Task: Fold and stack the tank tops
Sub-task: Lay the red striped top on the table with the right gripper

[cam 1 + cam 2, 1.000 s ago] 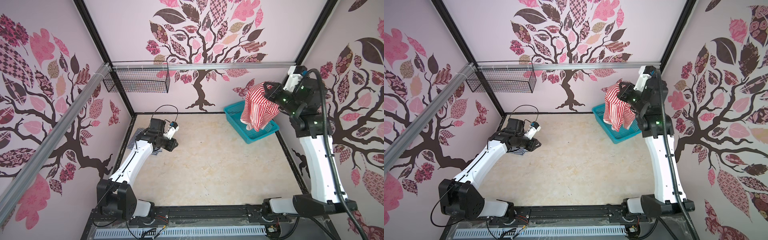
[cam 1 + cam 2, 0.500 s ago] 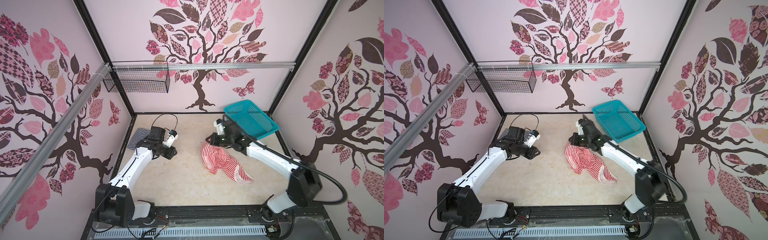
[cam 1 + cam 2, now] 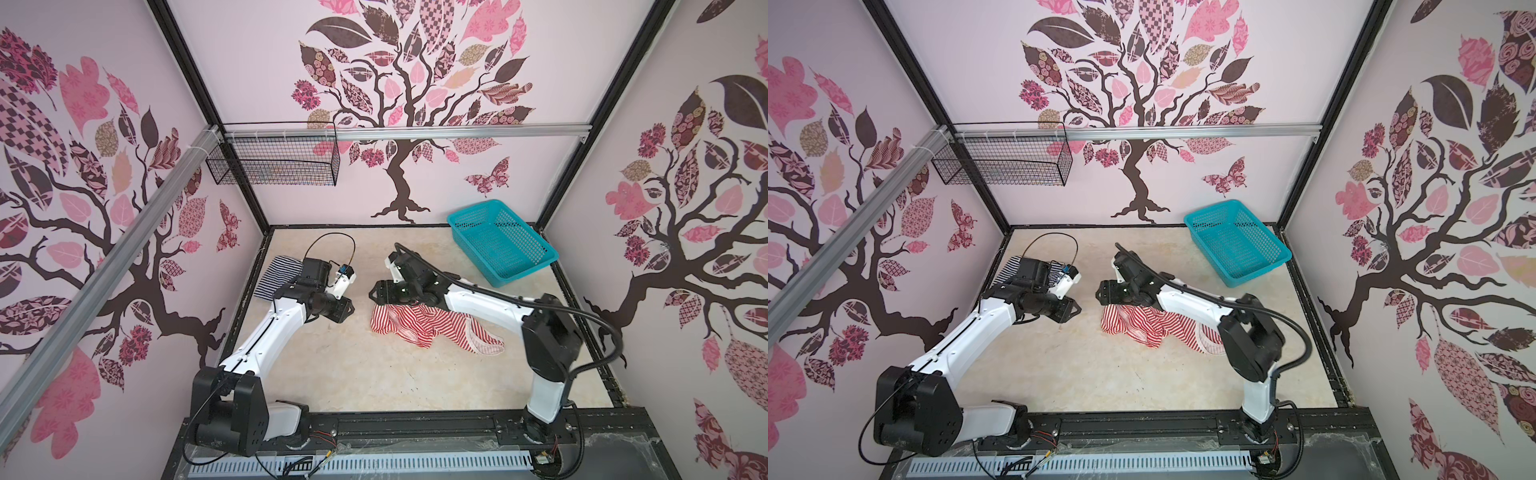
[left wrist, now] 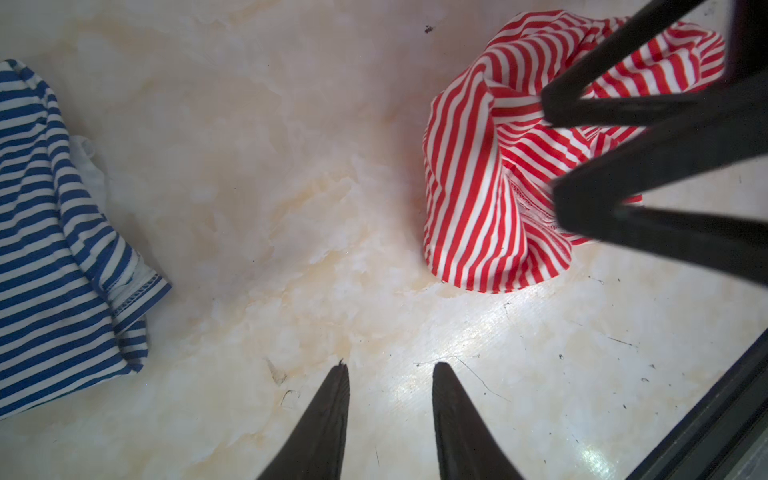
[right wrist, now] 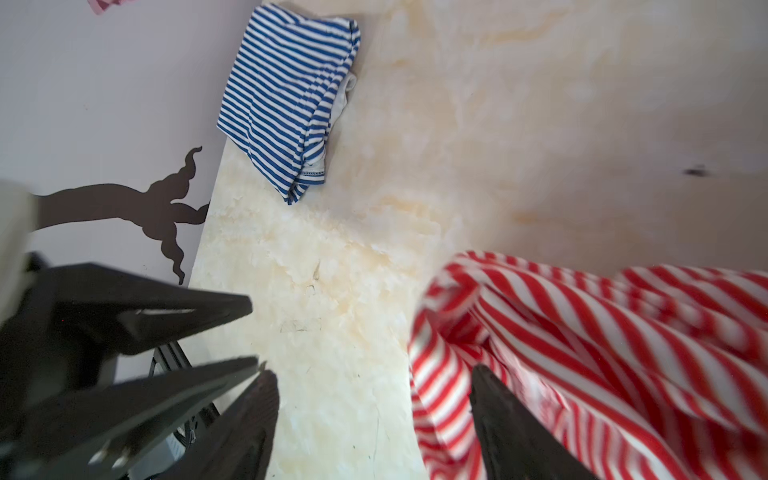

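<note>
Navy-striped top (image 3: 274, 276) half behind the left arm (image 3: 266, 332); red-striped top (image 5: 582, 332) blurry and edge-cut, right wrist view.

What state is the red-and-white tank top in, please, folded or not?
Not folded: the red-and-white tank top lies bunched in loose wrinkles on the table, one pale-edged end trailing out.

Both arms reach low, hands facing each other near the middle.
The left arm (image 3: 266, 332) stretches forward, and the left hand (image 3: 348, 309) points right with its jaws slightly parted and nothing between them. The right arm (image 3: 486, 309) folds at the elbow, and the right hand (image 3: 374, 293) points left with its jaws spread wide. The two hands do not touch.
</note>
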Tool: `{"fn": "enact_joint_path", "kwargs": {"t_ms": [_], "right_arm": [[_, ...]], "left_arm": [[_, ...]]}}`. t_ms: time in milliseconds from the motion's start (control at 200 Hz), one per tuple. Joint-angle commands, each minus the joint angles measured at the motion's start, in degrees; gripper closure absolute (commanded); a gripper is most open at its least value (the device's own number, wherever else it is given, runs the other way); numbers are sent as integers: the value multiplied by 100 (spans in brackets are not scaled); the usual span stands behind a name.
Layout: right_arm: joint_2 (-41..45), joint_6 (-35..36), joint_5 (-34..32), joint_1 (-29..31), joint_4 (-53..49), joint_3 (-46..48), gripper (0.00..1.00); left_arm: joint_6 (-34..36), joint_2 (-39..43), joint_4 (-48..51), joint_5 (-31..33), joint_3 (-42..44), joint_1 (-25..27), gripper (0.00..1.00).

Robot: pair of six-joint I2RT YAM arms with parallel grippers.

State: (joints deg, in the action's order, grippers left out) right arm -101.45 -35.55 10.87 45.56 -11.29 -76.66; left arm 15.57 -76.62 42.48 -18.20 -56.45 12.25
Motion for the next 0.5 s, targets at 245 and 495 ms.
{"fn": "enact_joint_path", "kwargs": {"t_ms": [245, 495], "right_arm": [[1911, -1094, -672, -20, 46, 2926, 41], [1616, -1362, -713, -21, 384, 3415, 38]], "left_arm": [[276, -548, -521, 284, 236, 963, 58], [306, -729, -480, 36, 199, 972, 58]]}}
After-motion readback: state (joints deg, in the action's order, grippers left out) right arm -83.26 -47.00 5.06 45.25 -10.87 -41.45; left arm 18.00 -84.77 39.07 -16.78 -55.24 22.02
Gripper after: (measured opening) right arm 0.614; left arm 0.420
